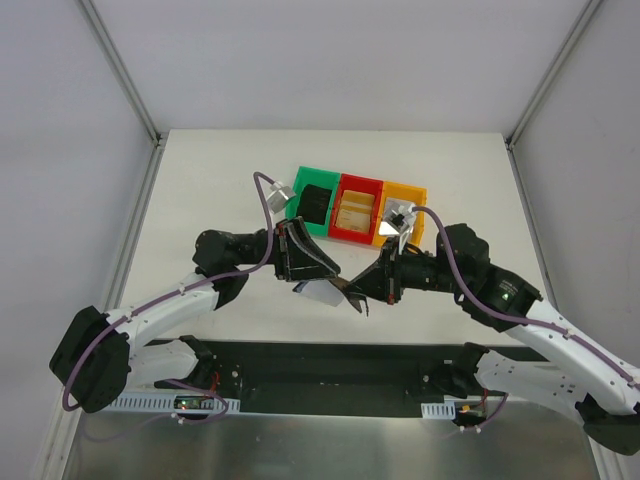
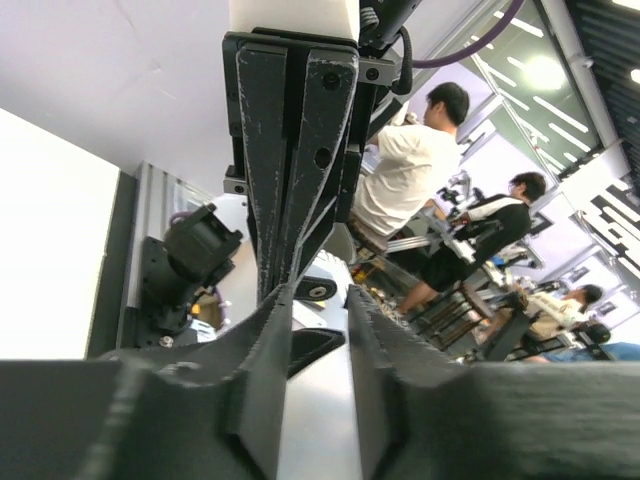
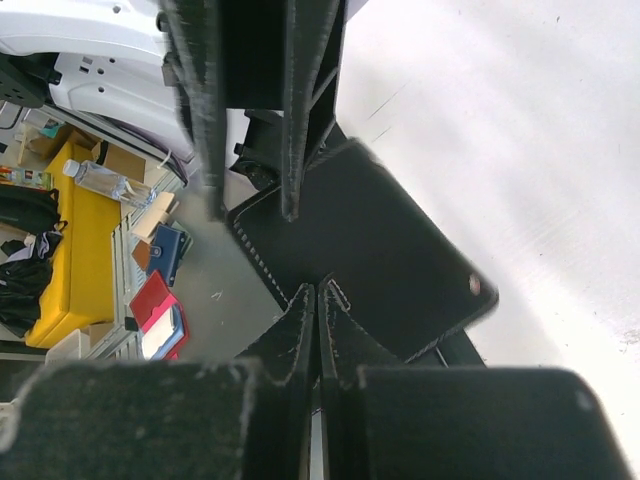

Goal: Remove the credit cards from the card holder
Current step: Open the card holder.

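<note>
A white desk (image 1: 200, 180) stands inside pale grey walls (image 1: 300, 60), and three bins sit in a row at its far centre: one green bin (image 1: 300, 172), one red bin (image 1: 360, 178), one yellow bin (image 1: 405, 187). The single black card holder (image 3: 390, 260) hangs above the near centre. The right pincer (image 3: 318, 300) is pinched tight on its edge, while the left pincer (image 2: 320, 300) stands narrow at its left side; whether that one grips cannot be told.

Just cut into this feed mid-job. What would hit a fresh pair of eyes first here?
Both arms meet nose to nose over the middle of the table: the right gripper has its jaws shut on the edge of the black card holder, with the left gripper facing it. A pale patch, card or lining, shows beside the holder. Behind them a green bin, red bin and yellow bin stand in a row.
</note>
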`<state>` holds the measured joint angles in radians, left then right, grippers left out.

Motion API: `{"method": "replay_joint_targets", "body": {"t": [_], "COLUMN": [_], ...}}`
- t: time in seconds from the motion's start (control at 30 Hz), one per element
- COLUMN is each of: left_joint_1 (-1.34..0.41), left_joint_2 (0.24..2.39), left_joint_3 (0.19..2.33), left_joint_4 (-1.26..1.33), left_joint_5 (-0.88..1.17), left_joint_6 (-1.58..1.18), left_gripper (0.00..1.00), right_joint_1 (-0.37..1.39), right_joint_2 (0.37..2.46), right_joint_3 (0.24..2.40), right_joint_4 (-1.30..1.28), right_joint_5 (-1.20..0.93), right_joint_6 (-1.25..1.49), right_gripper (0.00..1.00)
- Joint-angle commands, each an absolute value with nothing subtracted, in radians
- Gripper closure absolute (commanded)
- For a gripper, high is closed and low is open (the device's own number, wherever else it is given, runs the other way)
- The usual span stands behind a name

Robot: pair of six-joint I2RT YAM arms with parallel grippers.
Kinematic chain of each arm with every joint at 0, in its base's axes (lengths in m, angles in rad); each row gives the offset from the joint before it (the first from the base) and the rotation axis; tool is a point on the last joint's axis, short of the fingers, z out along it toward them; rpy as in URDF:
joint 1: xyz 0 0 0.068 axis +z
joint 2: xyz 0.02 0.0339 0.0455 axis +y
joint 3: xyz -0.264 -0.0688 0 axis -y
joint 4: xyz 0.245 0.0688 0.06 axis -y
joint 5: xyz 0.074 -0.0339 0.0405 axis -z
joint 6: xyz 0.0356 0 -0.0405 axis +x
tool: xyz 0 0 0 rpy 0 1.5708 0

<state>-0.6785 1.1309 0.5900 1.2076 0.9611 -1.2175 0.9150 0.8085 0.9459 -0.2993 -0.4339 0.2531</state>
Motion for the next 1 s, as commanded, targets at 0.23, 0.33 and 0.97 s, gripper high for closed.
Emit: {"method": "replay_joint_targets", "body": {"t": [0.23,0.33,0.97], "left_joint_1": [-0.670,-0.667,-0.546], "left_joint_2": [1.111,1.101,0.874], "left_joint_3": [0.563,0.543,0.250], "left_joint_4": [1.293,1.292,1.261], "left_joint_5": [0.948,0.931,0.609], "left_joint_6": [-1.212,-1.190,-1.071], "left_gripper": [0.43,0.41,0.12], "right_joint_1": [0.916,0.916,0.914], "right_joint_2": [0.784,0.787,0.917], "right_joint_3": [0.999,1.015,1.331], "right_joint_4": [-0.249,-0.262,-0.528], "right_joint_5": [-0.456,-0.460,-0.436], "right_joint_6": [0.268,0.267,0.156], "right_gripper": [1.00,1.00,1.00]}}
